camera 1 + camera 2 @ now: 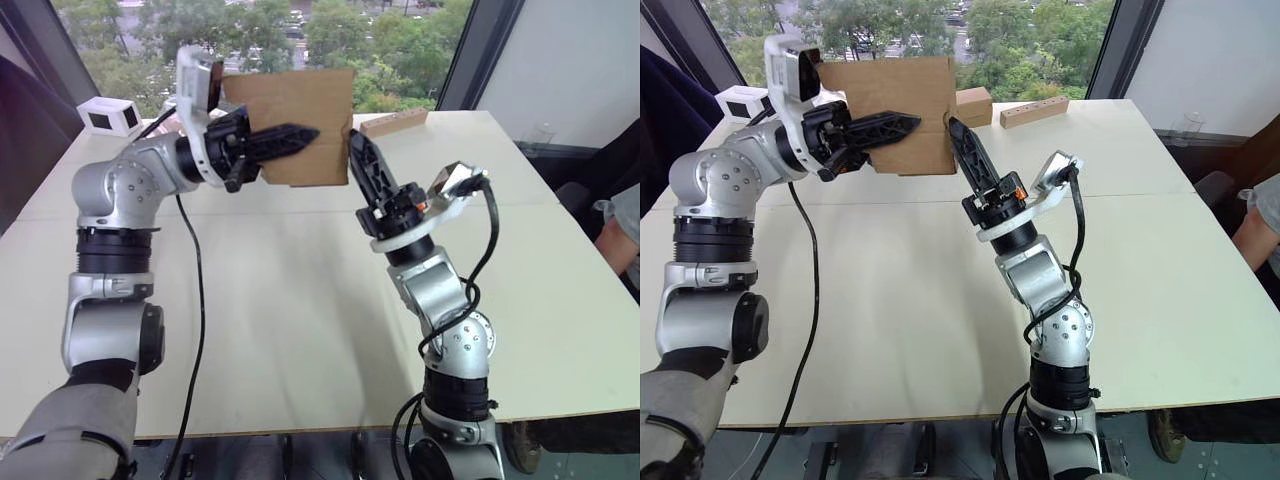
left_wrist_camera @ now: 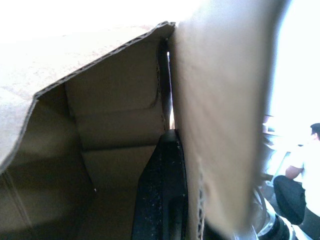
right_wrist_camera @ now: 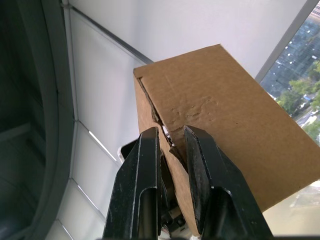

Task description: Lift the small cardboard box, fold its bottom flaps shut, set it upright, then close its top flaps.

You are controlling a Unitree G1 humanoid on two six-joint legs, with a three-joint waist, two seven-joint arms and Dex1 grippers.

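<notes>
Two cardboard boxes (image 1: 902, 105), one wooden block (image 1: 1034, 110), one white device (image 1: 111, 117)

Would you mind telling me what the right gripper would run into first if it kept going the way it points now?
The right gripper would most likely meet the cardboard box, at the flap edge directly ahead of its fingertips; it looks nearly in contact already.

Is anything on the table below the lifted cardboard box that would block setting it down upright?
Nothing visible does. The brown cardboard box is held up by the left hand, with the right hand at its edge; the cream table in front is bare.
</notes>
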